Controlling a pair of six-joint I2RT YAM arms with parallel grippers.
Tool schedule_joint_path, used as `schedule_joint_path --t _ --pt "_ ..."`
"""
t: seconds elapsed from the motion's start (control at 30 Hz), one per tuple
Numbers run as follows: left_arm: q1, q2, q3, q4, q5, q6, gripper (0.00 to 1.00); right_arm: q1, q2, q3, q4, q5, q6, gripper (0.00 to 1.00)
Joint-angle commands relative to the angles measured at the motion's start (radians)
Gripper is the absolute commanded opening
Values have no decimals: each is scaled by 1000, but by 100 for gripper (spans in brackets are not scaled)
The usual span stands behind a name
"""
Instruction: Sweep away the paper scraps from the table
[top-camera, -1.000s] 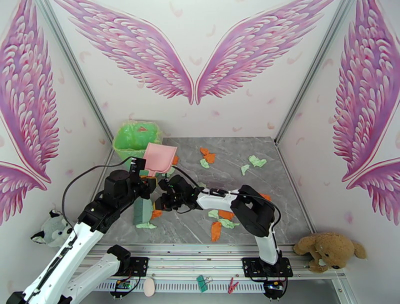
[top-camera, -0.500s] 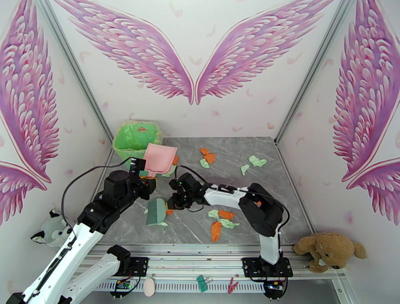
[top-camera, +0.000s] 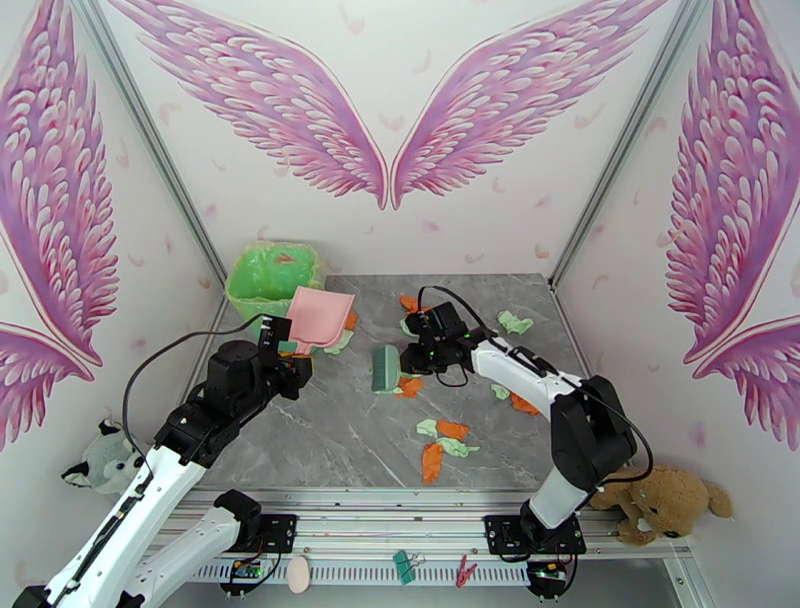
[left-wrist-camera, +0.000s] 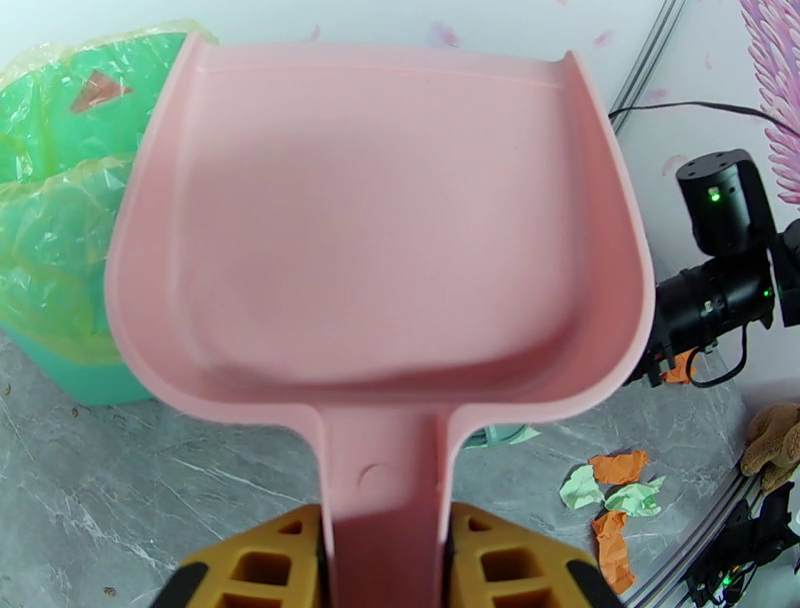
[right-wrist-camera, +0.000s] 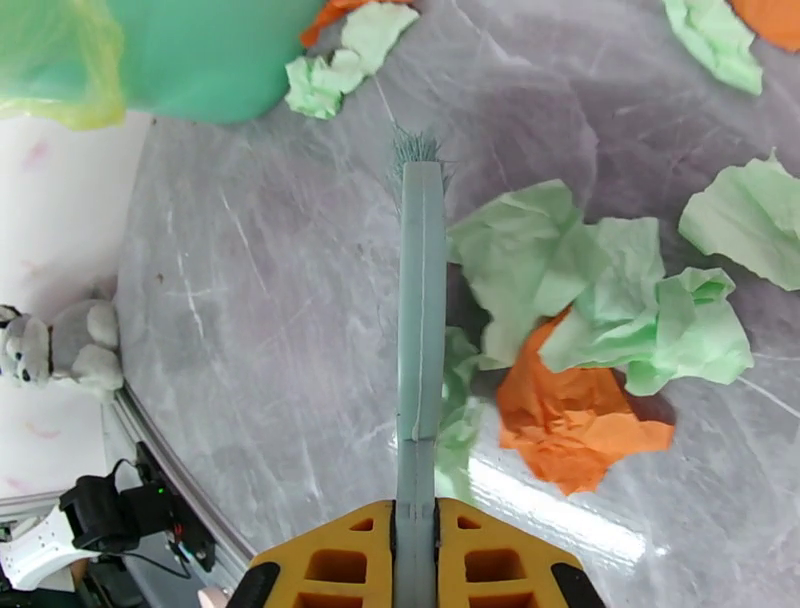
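Note:
My left gripper is shut on the handle of a pink dustpan, held tilted above the table's back left; in the left wrist view its pan rises from between the yellow fingers. The right gripper is shut on a teal-green hand brush at mid-table, bristles down. Mint and orange paper scraps lie against the brush. The right wrist view shows its spine with crumpled scraps just to its right. More scraps lie at the front and back.
A green bin lined with a plastic bag stands at the back left corner, just behind the dustpan. A brown teddy bear sits off the front right edge, a grey plush toy off the left. Aluminium posts frame the walls.
The right arm has swung the brush from the front left to the table's middle, pushing some scraps along. The left arm and dustpan have stayed still.

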Motion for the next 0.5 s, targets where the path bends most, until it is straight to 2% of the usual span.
schedule_joint_path --t 0.0,0.13,0.23,0.37,0.47 --pt "5 -6 -2 15 11 5 0 5 -39 40 42 -65 45 0" --pt "5 -5 -6 25 9 4 0 5 38 84 198 -141 205 0" --pt "5 -5 -6 20 12 3 0 2 140 152 318 -153 322 0" --pt "5 -6 -6 13 10 5 0 -9 334 313 421 -194 467 0" --pt "6 -6 -6 13 20 3 0 -11 472 451 417 -201 531 0"
